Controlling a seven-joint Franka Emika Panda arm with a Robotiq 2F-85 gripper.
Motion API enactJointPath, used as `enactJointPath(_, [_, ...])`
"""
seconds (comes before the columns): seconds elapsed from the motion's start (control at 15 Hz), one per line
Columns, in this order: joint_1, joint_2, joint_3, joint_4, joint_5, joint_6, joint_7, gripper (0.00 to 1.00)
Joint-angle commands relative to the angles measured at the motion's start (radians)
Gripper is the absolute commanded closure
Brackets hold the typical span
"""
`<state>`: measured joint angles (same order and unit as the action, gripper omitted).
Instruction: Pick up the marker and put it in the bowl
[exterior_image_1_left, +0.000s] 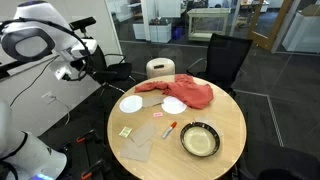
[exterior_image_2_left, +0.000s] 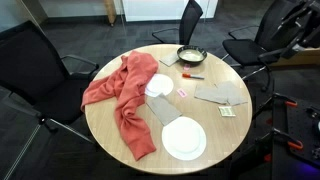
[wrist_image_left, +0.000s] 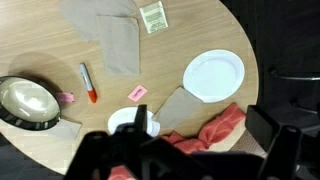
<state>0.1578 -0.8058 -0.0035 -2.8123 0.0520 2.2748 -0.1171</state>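
Observation:
The marker (exterior_image_1_left: 170, 129), with a red cap end, lies flat on the round wooden table (exterior_image_1_left: 225, 115), just beside the dark bowl (exterior_image_1_left: 200, 125). Both show in the other exterior view too, marker (exterior_image_2_left: 192, 76) and bowl (exterior_image_2_left: 180, 52). In the wrist view the marker (wrist_image_left: 87, 82) lies right of the bowl (wrist_image_left: 45, 122), which looks empty. My gripper (exterior_image_1_left: 72, 70) hangs high, off the table's edge and far from the marker. In the wrist view its fingers (wrist_image_left: 200, 150) are spread wide, open and empty.
A red cloth (exterior_image_1_left: 185, 92) lies across the table's far part with two white plates (wrist_image_left: 213, 75) (wrist_image_left: 135, 122) beside it. Brown napkins (wrist_image_left: 115, 35), a pink note (wrist_image_left: 138, 93) and a small packet (wrist_image_left: 152, 17) lie on the table. Black chairs (exterior_image_1_left: 225, 55) surround it.

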Motion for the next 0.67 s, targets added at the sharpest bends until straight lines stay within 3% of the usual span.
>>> enactJointPath(0.0, [-0.005,0.002,0.005,-0.006,0.005,-0.009,-0.003,0.00])
enactJointPath(0.6, [-0.007,0.038,0.000,-0.005,0.008,0.005,-0.005,0.00])
